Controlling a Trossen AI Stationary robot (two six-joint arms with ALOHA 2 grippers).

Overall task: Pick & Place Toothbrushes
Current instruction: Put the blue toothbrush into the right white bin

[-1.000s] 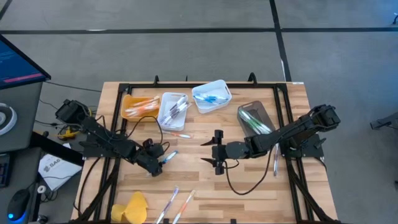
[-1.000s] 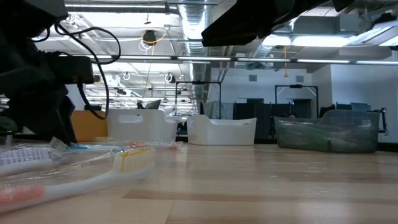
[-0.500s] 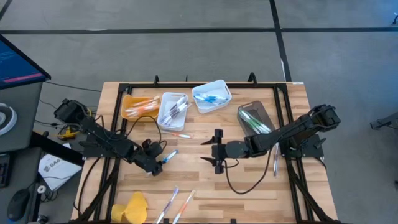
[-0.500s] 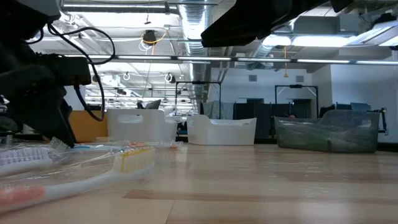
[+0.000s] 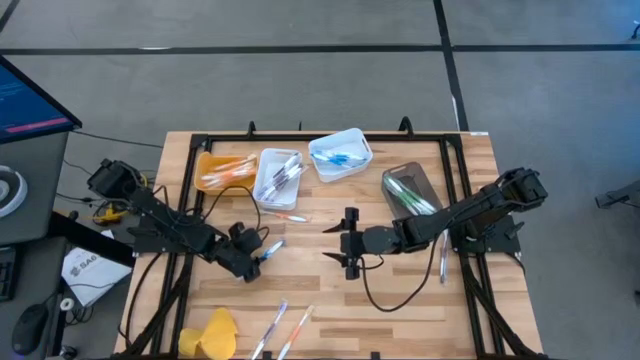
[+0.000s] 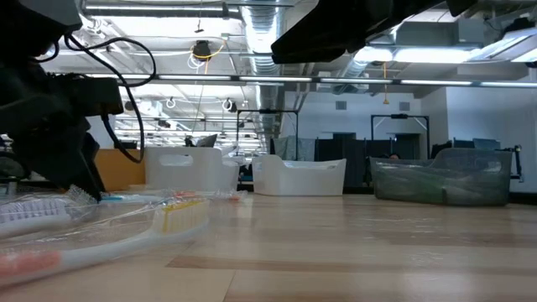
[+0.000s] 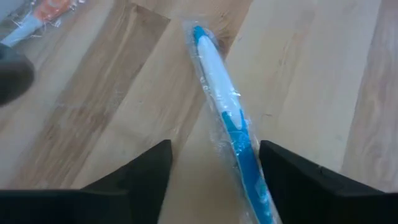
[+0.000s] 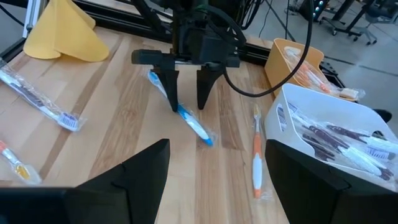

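Note:
A blue-and-white toothbrush [image 7: 219,93] in a clear wrapper lies flat on the wooden table [image 5: 330,300], left of centre. My left gripper [image 7: 214,149] is low over it and open, slanting down. One finger stands on each side of the brush's blue handle [image 8: 186,118]. My right gripper [image 5: 328,244] hangs open above the table's middle with nothing between its fingers. An orange toothbrush [image 5: 288,216] lies beyond the blue one. Two more wrapped toothbrushes [image 5: 285,328] lie near the front edge. My left gripper comes at the blue toothbrush from above, slanting down, with its fingers across the handle. The wrapper [image 7: 252,186] runs close past one finger [image 7: 286,174]. I cannot tell whether that finger touches it. The brush lies flat on the table.
Along the far side stand an orange bin [image 5: 222,170], a white bin [image 5: 278,178], a white bin [image 5: 340,155] with blue brushes and a grey bin [image 5: 410,192] with green ones. A yellow cloth lump [image 5: 212,335] sits at the front left. Another toothbrush [image 5: 442,262] lies at the right.

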